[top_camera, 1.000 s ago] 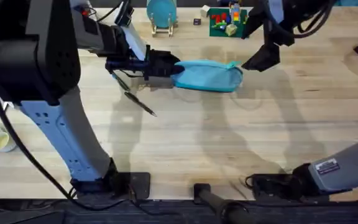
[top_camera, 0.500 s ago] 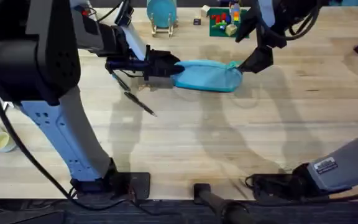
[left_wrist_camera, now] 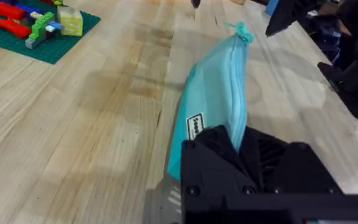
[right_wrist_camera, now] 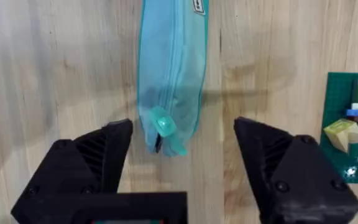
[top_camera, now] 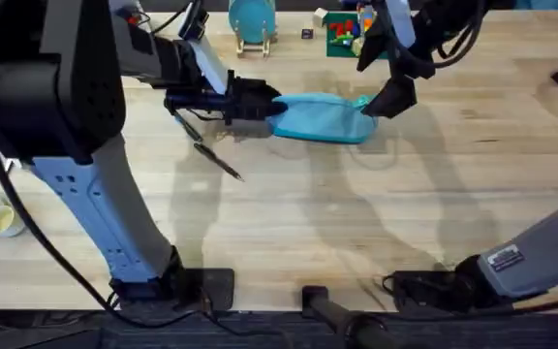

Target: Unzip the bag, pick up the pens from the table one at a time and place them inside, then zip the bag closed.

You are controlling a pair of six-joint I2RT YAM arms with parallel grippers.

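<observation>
Wooden table [top_camera: 376, 213] bears zipped light-blue bag [top_camera: 323, 118].

Two robot arms with black joints and pale grey-blue links, trailing black cables. The left gripper [top_camera: 260, 102] and right gripper [right_wrist_camera: 182, 165] are black, with ribbed wedge fingers [right_wrist_camera: 98, 155] fixed by small round screws.

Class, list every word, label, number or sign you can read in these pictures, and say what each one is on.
Small white tag with dark print on the bag: too blurred to read.
White sticker on the right arm near its base: lines of print, too small to read.
No other writing can be made out.
</observation>
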